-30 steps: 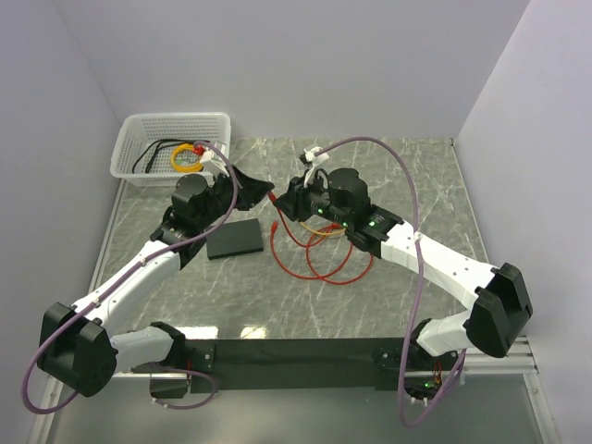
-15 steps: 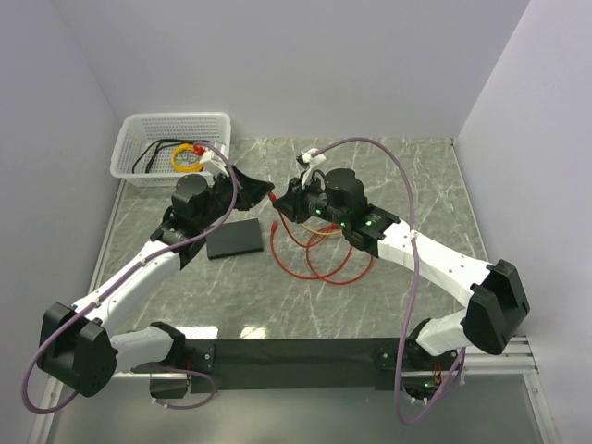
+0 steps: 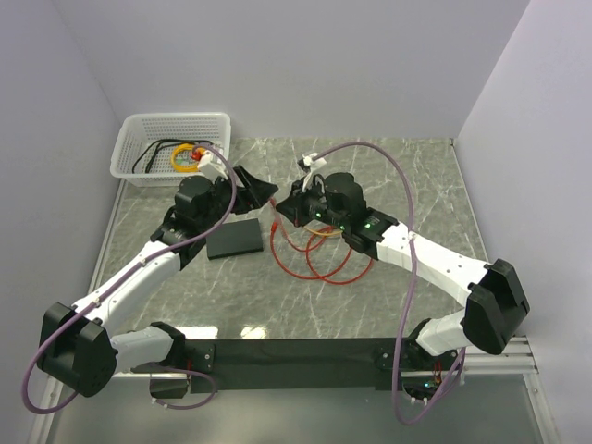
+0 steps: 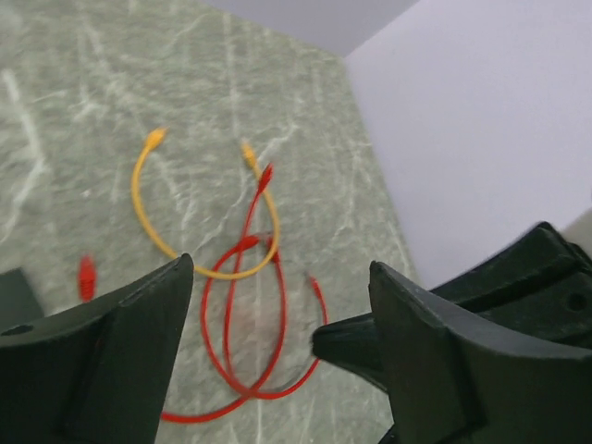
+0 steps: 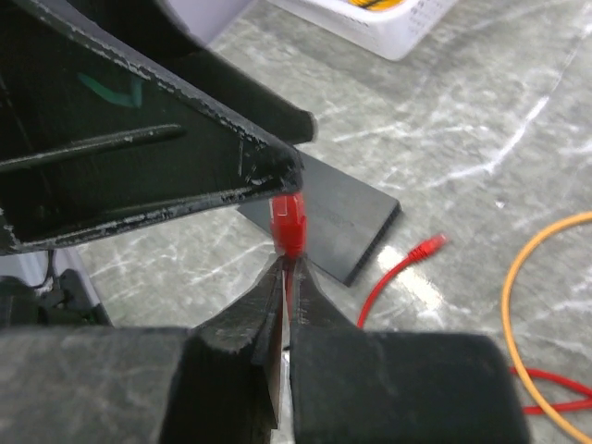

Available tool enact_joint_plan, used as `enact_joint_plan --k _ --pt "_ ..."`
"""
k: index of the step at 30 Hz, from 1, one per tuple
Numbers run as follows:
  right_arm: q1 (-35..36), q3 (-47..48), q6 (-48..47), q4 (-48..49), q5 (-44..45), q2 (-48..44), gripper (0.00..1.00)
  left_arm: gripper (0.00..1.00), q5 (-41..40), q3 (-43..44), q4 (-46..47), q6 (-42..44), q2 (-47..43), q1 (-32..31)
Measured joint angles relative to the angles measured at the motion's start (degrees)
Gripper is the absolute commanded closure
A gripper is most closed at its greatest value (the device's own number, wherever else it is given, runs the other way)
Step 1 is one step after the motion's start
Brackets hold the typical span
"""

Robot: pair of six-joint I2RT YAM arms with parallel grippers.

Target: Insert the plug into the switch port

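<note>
Over the last second the right hand (image 5: 289, 268) has barely moved, and it still sits off the switch box's right-hand end. Its fingers are pressed together on the tail of the plug (image 5: 289, 222), pinching the red boot so that the clear tip pokes out ahead, pointing up at the left hand's fingers and held well above the box. The left hand (image 4: 282, 273) has barely shifted. It hangs over the far right corner of the box with its fingers spread wide and nothing between them, one finger almost brushing the tip of the plug in the right wrist view.

So to my eye the handover between the hands is nearly over and the fine part is still to come: lining the tip up with the switch port. I can't make out any socket on the box from these angles, so which face it must enter I cannot tell.

The red cord (image 3: 319, 268) trails in loops on the tabletop (image 3: 398, 185) to the right of the box, its other red connector (image 5: 428, 247) lying loose just beside the box's right end, tangled with an orange-yellow cord (image 4: 153, 222). The slack looks ample, though the loops could drag
</note>
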Motion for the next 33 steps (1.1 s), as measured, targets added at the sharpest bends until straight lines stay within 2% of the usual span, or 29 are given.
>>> enact_joint_plan --k 3,7,11,14,15,16,17,18,21,24,27,33 --pt "0.0 -1.0 0.5 0.1 0.6 0.0 1.00 0.11 -3.2 -0.8 -2.9 -0.1 -0.4 0.0" --pt "0.0 -1.9 1.3 0.1 1.3 0.7 1.00 0.08 -7.1 -2.3 -7.9 -0.6 -1.6 0.7" --pt "-0.1 -1.8 2.2 0.1 2.1 3.8 1.00 0.11 -9.4 -4.3 -11.8 -1.6 -3.3 4.3" --pt "-0.1 -1.7 2.8 -0.2 1.7 7.3 1.00 0.18 -9.8 -7.8 -12.7 -2.3 -5.7 9.4" --pt "-0.1 -1.7 2.8 -0.3 1.3 8.3 0.98 0.21 -9.9 -9.0 -12.9 -2.6 -6.3 10.8" --pt "-0.1 -1.7 2.8 -0.4 0.6 9.1 0.91 0.22 -9.9 -9.8 -13.0 -2.7 -6.6 11.6" --pt "-0.1 -1.7 2.8 -0.5 -0.2 9.7 0.83 0.23 -9.9 -10.3 -13.1 -2.7 -6.7 12.0" --pt "-0.1 -1.5 2.6 -0.7 -1.5 10.3 0.68 0.23 -9.8 -10.4 -13.3 -2.7 -6.6 12.0" --pt "0.3 0.7 0.3 -2.0 -5.6 12.5 0.55 0.23 -9.2 -10.5 -13.4 -2.7 -6.0 11.9" --pt "1.4 2.7 -2.3 -3.5 -7.1 14.3 0.50 0.23 -9.2 -11.6 -13.1 -2.8 -5.8 11.9" --pt "3.5 4.1 -3.8 -4.6 -7.1 15.8 0.49 0.23 -9.2 -13.2 -13.2 -2.9 -5.8 11.9" --pt "6.6 12.4 -5.3 -10.0 -2.5 24.1 0.48 0.23 -9.4 -13.6 -13.5 -2.8 -6.0 12.0"
